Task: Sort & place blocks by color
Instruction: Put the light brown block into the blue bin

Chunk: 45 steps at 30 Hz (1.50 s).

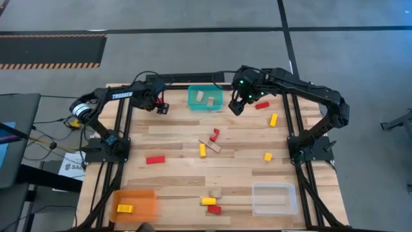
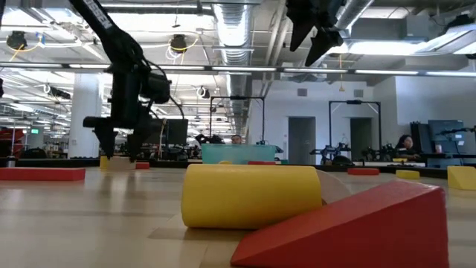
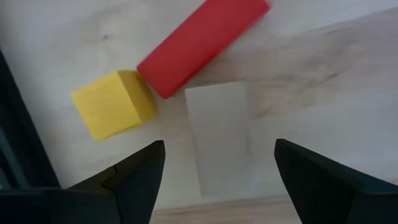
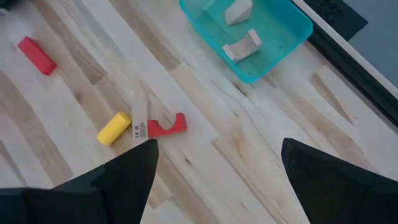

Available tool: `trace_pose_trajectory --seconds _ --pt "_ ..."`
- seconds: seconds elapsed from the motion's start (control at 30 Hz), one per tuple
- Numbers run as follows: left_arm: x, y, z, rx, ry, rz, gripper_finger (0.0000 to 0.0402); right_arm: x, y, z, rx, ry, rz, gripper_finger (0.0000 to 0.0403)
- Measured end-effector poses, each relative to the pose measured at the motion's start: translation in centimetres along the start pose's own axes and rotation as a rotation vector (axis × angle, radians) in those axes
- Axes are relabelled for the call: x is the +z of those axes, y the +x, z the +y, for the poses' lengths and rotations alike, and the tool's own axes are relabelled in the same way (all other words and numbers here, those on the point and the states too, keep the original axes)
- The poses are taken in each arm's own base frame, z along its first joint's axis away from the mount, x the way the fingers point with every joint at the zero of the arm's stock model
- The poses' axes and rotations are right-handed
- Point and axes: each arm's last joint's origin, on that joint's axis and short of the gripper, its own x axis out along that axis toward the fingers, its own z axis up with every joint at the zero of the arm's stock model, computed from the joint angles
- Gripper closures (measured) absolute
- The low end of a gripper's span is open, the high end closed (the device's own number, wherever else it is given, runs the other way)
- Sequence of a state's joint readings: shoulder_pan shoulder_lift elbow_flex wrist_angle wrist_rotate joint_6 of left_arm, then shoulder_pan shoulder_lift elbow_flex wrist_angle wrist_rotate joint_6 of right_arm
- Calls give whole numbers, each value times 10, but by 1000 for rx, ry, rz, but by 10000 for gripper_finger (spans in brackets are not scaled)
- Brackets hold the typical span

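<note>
left pincer [image 1: 161,107]: far-left part of the desk [image 1: 244,151], low over the wood, fingers spread, nothing between them
under left pincer: tan block [image 3: 219,134] lying flat between the finger tips in the left wrist view, very pale and hard to pick out from the wood; yellow cube [image 3: 113,102] and red bar [image 3: 202,42] touching each other just beside it, bar cut off at the frame edge
right pincer [image 1: 237,105]: up in the air just right of the teal bin [image 1: 205,98], fingers wide apart, empty
teal bin: far edge, middle; two tan pieces [image 4: 241,42] inside
desk middle: yellow cylinder [image 1: 202,150], tan strip [image 1: 210,145] and curved red piece [image 1: 214,135] bunched together, can't tell which ones touch
scattered blocks: red bar at left-centre [image 1: 155,160], red one [image 1: 261,105] and yellow one [image 1: 273,120] on the right, small yellow one [image 1: 268,156] further in
near edge: yellow, red and tan bunch [image 1: 211,203] between the orange bin [image 1: 135,203] and the clear bin [image 1: 274,197]
orange bin: one yellow block [image 1: 125,208] inside
clear bin: contents hard to make out
low view: partly blocked by a yellow cylinder [image 2: 251,195] and red wedge [image 2: 349,229] right up close; teal bin only peeking over them
</note>
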State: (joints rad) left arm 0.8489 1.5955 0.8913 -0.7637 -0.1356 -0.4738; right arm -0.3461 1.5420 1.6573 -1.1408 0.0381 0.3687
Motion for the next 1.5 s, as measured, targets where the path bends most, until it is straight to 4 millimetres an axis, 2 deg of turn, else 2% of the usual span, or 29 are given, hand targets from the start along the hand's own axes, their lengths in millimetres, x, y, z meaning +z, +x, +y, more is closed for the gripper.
trace_pose_trajectory --seconds 0.2,0.3,0.4,0.57,0.6,0.67,0.73,0.9,1.0,1.07,1.3,1.37,1.5 --pt "3 16 -1 -3 9 50 113 -1 0 3 -36 -12 -14 42" --pt "4 18 -2 -19 17 55 135 -1 0 2 -45 -12 -15 42" --pt "5 18 -3 -26 18 46 184 -1 0 2 -45 -14 -15 42" --pt "6 18 -4 -70 60 53 297 -2 0 2 -49 -23 -5 43" --pt "6 17 -5 -94 60 64 303 -2 0 2 -50 -24 -1 43" --pt "6 12 -9 -189 63 86 301 -4 0 1 -55 -26 13 43" --pt "7 -4 -19 -308 94 62 301 -6 0 2 -61 -31 26 43" --pt "15 -54 -56 -517 119 -180 301 -7 -1 4 -72 -39 32 43" --pt "23 -74 -80 -591 134 -310 301 -7 -1 4 -72 -38 31 43" --pt "31 -76 -95 -617 139 -351 301 -7 -1 3 -74 -38 30 42" --pt "65 -66 -124 -575 185 -357 301 -8 0 5 -72 -21 34 42" --pt "71 -66 -130 -570 219 -365 275 -10 -1 7 -70 -25 42 42" --pt "78 -73 -135 -561 281 -364 164 -12 -1 12 -61 -39 45 42"
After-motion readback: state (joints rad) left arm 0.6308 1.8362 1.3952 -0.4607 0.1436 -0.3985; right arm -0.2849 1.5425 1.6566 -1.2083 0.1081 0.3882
